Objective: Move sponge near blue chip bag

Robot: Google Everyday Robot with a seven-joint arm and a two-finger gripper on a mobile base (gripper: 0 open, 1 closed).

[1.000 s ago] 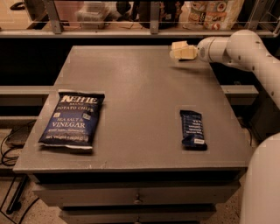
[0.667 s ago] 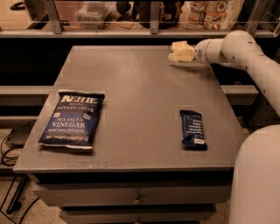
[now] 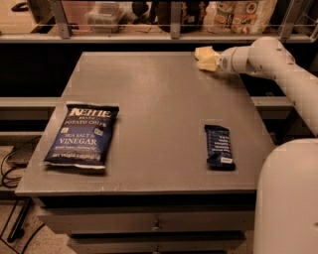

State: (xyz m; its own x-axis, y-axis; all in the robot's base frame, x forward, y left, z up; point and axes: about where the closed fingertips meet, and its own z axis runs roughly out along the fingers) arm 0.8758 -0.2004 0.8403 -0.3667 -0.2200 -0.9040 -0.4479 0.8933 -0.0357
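On the grey table [image 3: 164, 99], the blue chip bag [image 3: 82, 136] lies front left and a dark snack bar [image 3: 219, 146] front right. At the far right edge, the gripper [image 3: 209, 60] meets the pale sponge [image 3: 203, 52]. Whether it is clamped cannot be determined. Transfer across to the bag remains outstanding.

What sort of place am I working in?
Probably an office snack kitchen: gray drawer counter, packaged snacks on the back shelf, Kettle chip bag. The tool is at the counter's far-right corner.
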